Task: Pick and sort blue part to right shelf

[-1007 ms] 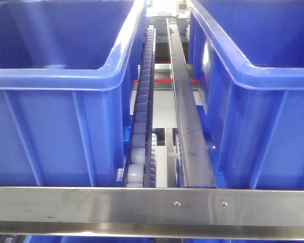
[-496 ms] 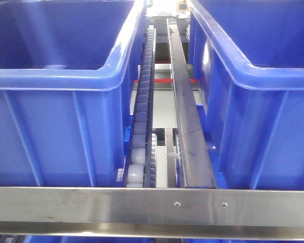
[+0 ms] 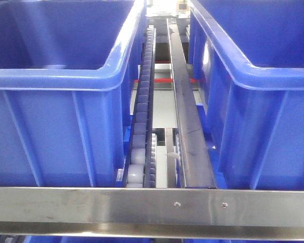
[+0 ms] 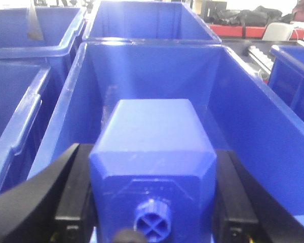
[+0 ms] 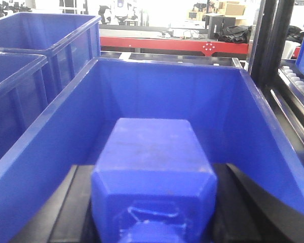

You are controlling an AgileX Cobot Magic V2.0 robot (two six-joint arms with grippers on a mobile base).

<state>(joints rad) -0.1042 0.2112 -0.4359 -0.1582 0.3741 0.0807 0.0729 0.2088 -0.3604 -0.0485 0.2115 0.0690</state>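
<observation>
We see the left gripper [image 4: 152, 202] clamping a smooth squat block [image 4: 153, 152] with tiny knob; the right gripper [image 5: 152, 212] holds the blue part [image 5: 153, 167], cap cropped.

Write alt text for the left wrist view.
The left gripper is shut on a blue block with sloped shoulders and a small round knob facing the camera, held over an open blue bin. More blue bins surround it.

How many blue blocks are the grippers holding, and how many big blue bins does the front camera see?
Blue blocks: 2, the blue part in the right gripper and the small-knobbed block in the left gripper
Blue bins: 2, left bin and right bin
Total: 4
</observation>
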